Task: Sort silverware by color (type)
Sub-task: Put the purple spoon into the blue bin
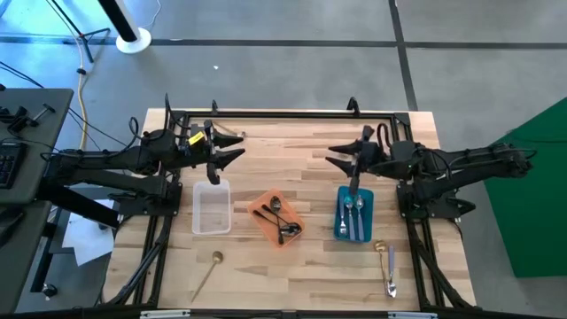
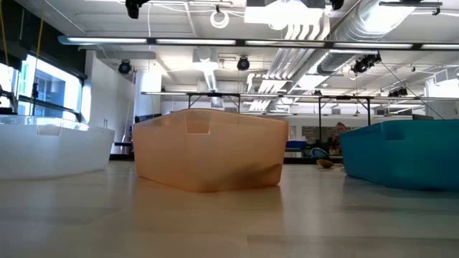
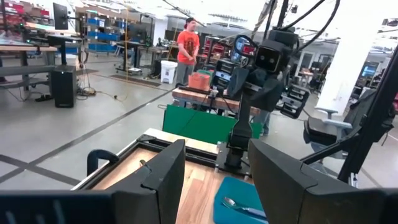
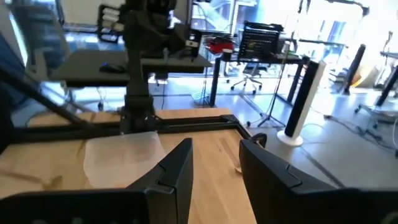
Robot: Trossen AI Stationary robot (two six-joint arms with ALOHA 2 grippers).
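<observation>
Three trays sit in a row across mid-table: clear tray (image 1: 212,207), orange tray (image 1: 262,215) at an angle, blue tray (image 1: 340,221). Bare wood shows between each pair; I could pass there. Front strip mostly open, apart from a gold spoon (image 1: 207,271) front left and two spoons (image 1: 387,268) front right. The back of the table, beyond the trays, is bare wood apart from a spoon on the left.

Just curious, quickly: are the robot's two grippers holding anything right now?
Left gripper: fingers open, holding nothing, above the table's far side.
Right gripper: fingers open, holding nothing.
</observation>
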